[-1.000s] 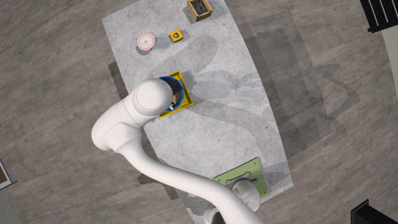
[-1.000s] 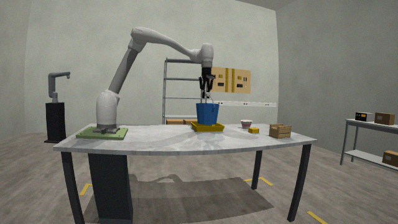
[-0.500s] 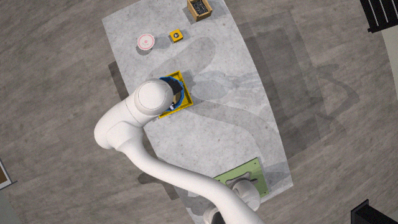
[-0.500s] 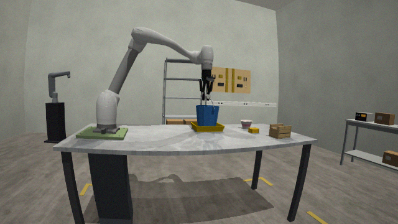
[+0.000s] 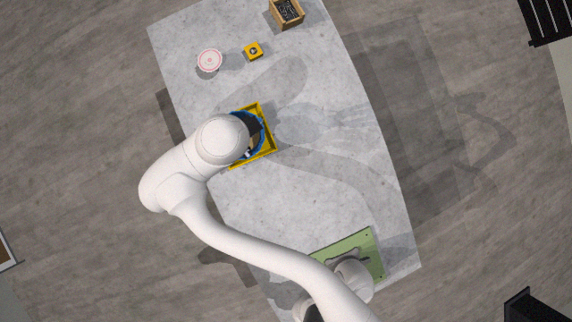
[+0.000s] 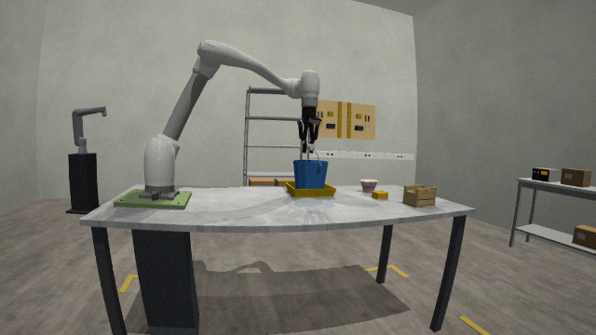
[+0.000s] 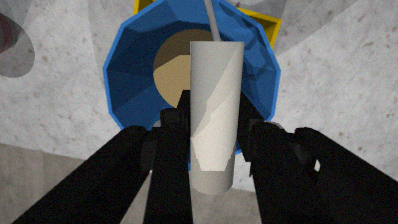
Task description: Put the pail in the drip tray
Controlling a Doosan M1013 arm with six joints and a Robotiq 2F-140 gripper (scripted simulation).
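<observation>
The blue pail (image 6: pixel 310 174) hangs upright by its wire bail, with its lower part inside the yellow drip tray (image 6: pixel 310 190) on the table; I cannot tell whether its base touches the tray's floor. My gripper (image 6: pixel 307 148) is straight above it, shut on the pail's white cylindrical handle grip (image 7: pixel 213 125). In the wrist view I look down into the pail (image 7: pixel 150 80), with its tan bottom and yellow tray corners (image 7: pixel 262 22) showing behind the rim. From above, the arm's wrist (image 5: pixel 222 139) hides most of the pail (image 5: pixel 256 134) and the tray (image 5: pixel 265 139).
A white and pink bowl (image 6: pixel 369 185), a small yellow block (image 6: pixel 380 194) and a wooden crate (image 6: pixel 419 195) stand on the table to the right of the tray. The arm's green base plate (image 6: pixel 153 198) is at the table's left end. A metal shelf rack (image 6: pixel 270 135) stands behind the table.
</observation>
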